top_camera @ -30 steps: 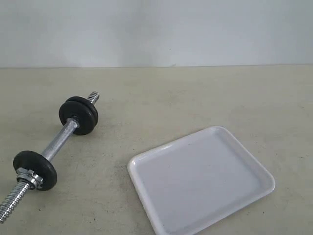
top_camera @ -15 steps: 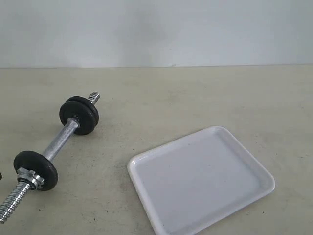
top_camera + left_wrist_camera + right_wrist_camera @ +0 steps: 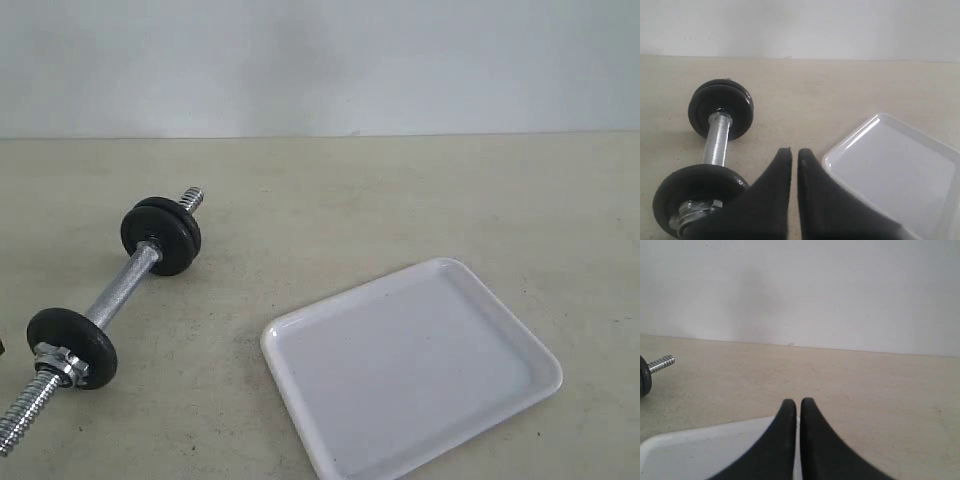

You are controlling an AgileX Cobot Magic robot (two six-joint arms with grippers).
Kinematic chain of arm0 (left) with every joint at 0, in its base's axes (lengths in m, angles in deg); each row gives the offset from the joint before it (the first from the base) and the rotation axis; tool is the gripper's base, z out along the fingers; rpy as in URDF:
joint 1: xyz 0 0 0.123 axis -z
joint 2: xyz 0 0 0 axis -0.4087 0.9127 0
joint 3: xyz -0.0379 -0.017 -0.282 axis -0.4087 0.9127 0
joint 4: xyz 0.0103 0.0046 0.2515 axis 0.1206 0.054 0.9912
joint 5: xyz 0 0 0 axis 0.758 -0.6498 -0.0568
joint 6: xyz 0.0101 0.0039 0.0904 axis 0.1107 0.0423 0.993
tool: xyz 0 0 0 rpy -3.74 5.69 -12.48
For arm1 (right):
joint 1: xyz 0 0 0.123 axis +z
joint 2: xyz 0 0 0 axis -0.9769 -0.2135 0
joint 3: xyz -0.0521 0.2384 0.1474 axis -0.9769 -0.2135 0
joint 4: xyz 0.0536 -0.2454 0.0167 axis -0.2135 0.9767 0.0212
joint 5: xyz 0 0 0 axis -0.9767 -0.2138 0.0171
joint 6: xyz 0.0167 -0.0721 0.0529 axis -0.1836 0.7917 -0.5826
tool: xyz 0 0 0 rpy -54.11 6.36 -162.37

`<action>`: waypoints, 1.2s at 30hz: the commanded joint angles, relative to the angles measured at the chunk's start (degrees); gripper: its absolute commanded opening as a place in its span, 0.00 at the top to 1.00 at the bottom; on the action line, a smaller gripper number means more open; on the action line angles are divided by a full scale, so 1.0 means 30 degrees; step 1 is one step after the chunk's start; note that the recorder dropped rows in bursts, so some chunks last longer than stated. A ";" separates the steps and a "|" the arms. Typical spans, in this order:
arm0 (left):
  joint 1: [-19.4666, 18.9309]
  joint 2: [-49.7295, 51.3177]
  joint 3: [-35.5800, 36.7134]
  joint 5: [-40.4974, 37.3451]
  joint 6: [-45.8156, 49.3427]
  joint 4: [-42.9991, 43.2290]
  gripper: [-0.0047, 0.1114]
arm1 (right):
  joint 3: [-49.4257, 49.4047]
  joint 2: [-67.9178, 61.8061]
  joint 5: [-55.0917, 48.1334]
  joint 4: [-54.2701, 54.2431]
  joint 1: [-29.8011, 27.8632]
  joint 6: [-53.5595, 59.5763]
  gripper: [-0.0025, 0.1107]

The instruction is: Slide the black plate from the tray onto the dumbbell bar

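- Over the last second the left pincer has come down. The dumbbell bar [image 3: 120, 285] lies where it did, and the tray [image 3: 420, 370] has not shifted.
- The one new thing is a dark sliver [image 3: 2, 347] at the edge of the exterior view, beside the near end of the bar. It is too small to name.
- The left pincer [image 3: 795, 152] is pressed together and pinches nothing. The right pincer [image 3: 794, 402] is likewise pressed together and empty.
- Just beyond the left pincer's tips, off to one side, lies a single black plate [image 3: 700, 192] on the bar. A nut collar [image 3: 697, 210] sits against it on the threaded end.
- Farther out from that pincer, a pair of plates [image 3: 720, 112] sits face to face on the bar's other end.
- The tray lies just off the other side of the left pincer and directly under the right pincer's tips. Nothing is in it.
- With three discs on the bar and none in the tray, I judge the slide done. I cannot tell which disc came from the tray.
- Both pincers hang clear of the bar, which reads as the close of the job.
- The surface [image 3: 400, 200] is a pale beige, matte and lightly speckled, and carries only the bar and the tray.
- Behind it stands a plain light wall [image 3: 320, 60] with a faint soft shadow.
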 commanded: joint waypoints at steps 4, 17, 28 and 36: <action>-0.0058 -0.0067 0.0073 -0.1331 0.1343 0.0024 0.92 | -0.0109 0.0085 0.0159 -0.0001 -0.0075 0.0292 0.98; -0.0058 -0.0067 0.0073 -0.1255 0.1198 -0.0171 0.92 | -0.0109 0.0085 0.0057 -0.0066 -0.0075 0.0197 0.98; -0.0058 -0.0067 0.0073 -0.1255 0.1198 -0.0171 0.92 | -0.0109 0.0085 0.0057 -0.0066 -0.0075 0.0059 0.98; -0.2066 -0.2873 0.0073 -0.1310 0.1198 -0.0170 0.92 | -0.0109 0.2560 0.0055 -0.0066 -0.0973 0.0099 0.98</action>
